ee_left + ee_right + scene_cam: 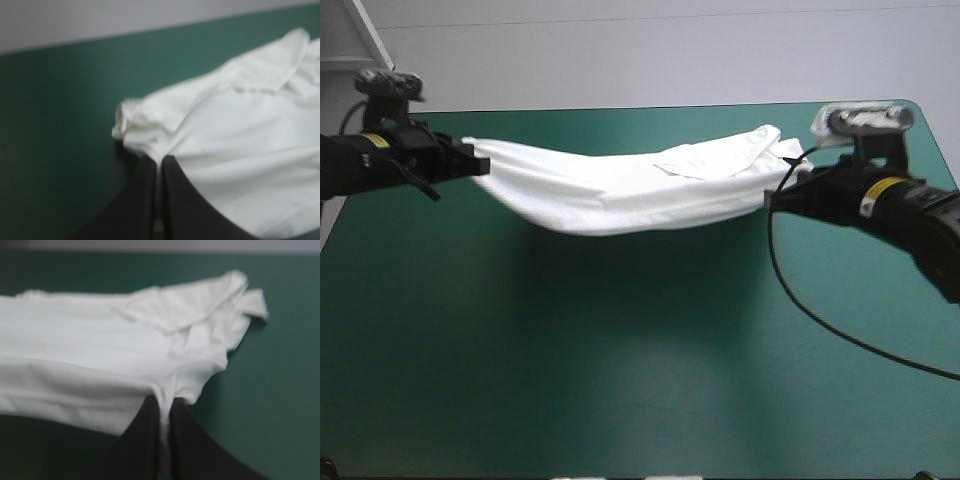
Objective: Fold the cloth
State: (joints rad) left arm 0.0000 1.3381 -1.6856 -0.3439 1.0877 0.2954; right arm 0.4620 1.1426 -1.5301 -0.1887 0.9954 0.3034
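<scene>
No text, number or brand could be read in any view. The left arm (360, 165) carried a small yellow label (377, 141) near its wrist. The right arm (920, 215) carried a like sticker (872, 197). The marks on both were too small to make out. The T-shirt (620, 185) showed no legible print.

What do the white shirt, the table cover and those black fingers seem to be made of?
The T-shirt looks like thin, matte cloth, probably cotton knit: it sags and shows stitched hems. The teal-green cover seems a smooth matte sheet, material unclear. The black fingers look like matte plastic or rubber.
</scene>
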